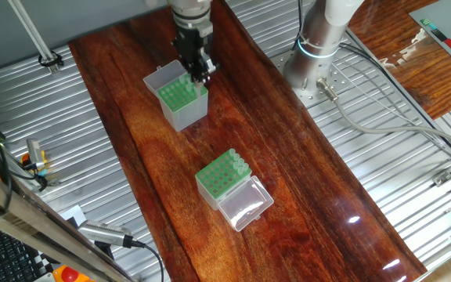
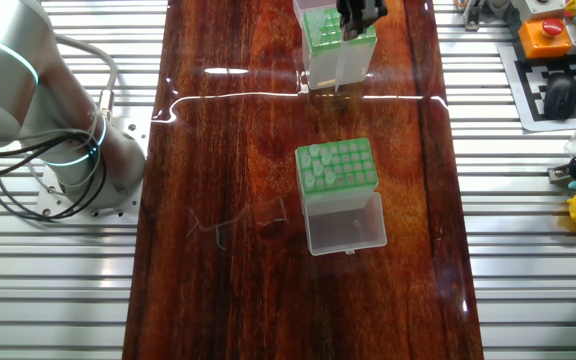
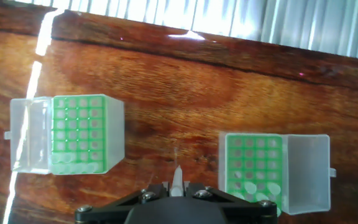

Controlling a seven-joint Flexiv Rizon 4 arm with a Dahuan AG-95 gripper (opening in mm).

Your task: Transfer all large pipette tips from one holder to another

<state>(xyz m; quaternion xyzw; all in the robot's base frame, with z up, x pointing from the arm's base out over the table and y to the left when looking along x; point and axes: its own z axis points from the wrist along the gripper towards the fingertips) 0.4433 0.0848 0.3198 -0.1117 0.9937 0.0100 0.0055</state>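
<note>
Gripper [image 3: 178,186] around tip [image 3: 177,176] (upright)

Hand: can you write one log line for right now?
hand: shut on tip | where: at tall box | short box: part filled, lid open

A silver-white arm [image 2: 8,70] with a glowing cyan ring, grey cables at its base, and a black gripper [image 1: 196,63].

Pincer [image 3: 178,185] closed, pointing down
</note>
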